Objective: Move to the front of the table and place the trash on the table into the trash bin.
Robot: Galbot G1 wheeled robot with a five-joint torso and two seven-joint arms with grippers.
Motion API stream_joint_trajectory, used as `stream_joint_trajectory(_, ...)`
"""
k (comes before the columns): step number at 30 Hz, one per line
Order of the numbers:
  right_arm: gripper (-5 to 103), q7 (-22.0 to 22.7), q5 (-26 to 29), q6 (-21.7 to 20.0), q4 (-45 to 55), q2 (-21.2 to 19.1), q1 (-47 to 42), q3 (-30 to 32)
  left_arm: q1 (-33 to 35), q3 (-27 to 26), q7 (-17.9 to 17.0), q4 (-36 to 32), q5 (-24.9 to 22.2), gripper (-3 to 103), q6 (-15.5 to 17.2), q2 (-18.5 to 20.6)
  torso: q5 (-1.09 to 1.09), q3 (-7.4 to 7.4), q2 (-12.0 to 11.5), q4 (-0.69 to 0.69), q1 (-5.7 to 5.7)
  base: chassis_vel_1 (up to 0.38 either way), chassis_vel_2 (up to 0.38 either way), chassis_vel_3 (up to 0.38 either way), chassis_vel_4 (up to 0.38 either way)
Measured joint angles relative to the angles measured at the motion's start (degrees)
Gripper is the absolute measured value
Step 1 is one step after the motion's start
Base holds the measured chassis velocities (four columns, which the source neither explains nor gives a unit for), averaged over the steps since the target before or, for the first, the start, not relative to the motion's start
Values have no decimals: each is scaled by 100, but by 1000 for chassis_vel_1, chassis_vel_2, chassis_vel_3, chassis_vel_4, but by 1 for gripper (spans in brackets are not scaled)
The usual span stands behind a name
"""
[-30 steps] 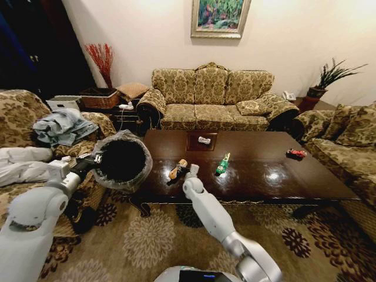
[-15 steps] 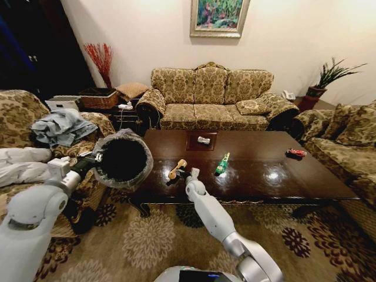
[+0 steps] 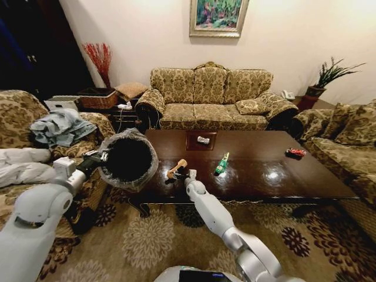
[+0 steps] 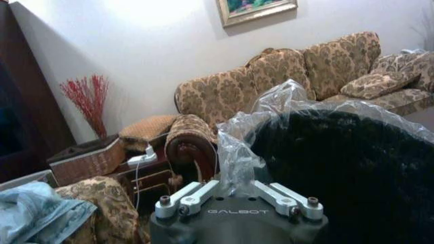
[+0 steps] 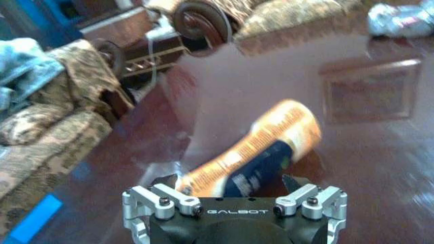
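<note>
Our right claw (image 5: 234, 195) reaches open for the tan-and-dark bottle (image 5: 254, 150) low on its light, stiff, slippery body above the table (image 3: 258, 170); our left claw (image 4: 237, 195) pinches the trash bin (image 3: 126, 160) rim.

the trash bin (image 3: 128, 160) hangs just left of the table's (image 3: 264, 182) near-left corner, blocking that side; right of the green wrapper (image 3: 222, 163) the near tabletop lies open.

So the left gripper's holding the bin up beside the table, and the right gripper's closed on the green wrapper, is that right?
Not quite. The right gripper is open over the tan-and-dark bottle-like piece, as the right wrist view shows; the green wrapper lies untouched on the table. The rest stands: the left gripper holds the trash bin by its bagged rim beside the table.
</note>
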Motion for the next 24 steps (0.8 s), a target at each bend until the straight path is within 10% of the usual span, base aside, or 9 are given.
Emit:
stream_joint_trajectory(12,100,-332,1303,105,-937,-2,642,-68,35,152,-7,60,-24,4,-80,-8,0,0,0,-1,0,0,0,0,0)
stream_joint_trajectory(24,100,-820,466,229,-580,-3,241,108,-20,188,-42,238,-69,4,-160,108,-1,1,0,-2,1,0,0,0,0)
